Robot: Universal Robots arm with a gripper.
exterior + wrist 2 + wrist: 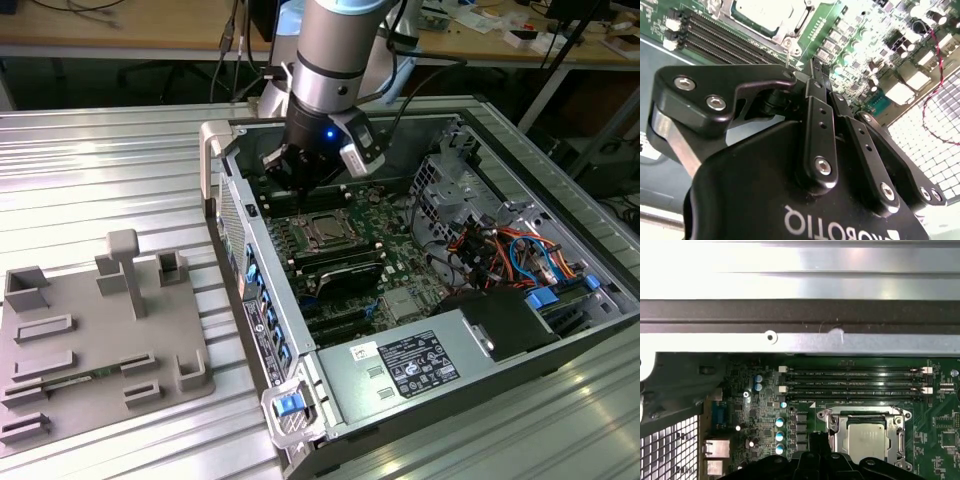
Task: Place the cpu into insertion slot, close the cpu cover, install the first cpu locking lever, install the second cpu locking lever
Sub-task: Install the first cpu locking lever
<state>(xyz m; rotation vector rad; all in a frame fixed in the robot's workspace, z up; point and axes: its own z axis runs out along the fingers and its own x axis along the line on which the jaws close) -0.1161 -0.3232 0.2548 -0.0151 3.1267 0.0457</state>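
Observation:
The cpu (pixel 866 440) lies in the insertion slot (pixel 834 440) on the green motherboard, its silver top showing. The cpu cover (pixel 865 414) lies flat around the chip as a silver frame. In the exterior view the socket with the cpu (pixel 325 231) sits mid-board inside the open computer case. My gripper (pixel 292 182) hangs just above the board, beside the socket on the exterior view's left and slightly behind it. In the second wrist view its black fingers (pixel 816 107) meet at the tips, shut with nothing between them; the cpu (pixel 765 11) is just beyond.
Long black memory slots (pixel 855 382) run beside the socket. The case wall (pixel 228 195) stands close to the gripper. A power supply (pixel 420 365) fills the case's near end, and cables (pixel 500 250) and a drive cage (pixel 450 170) sit on the exterior view's right. A grey fixture plate (pixel 90 340) lies outside.

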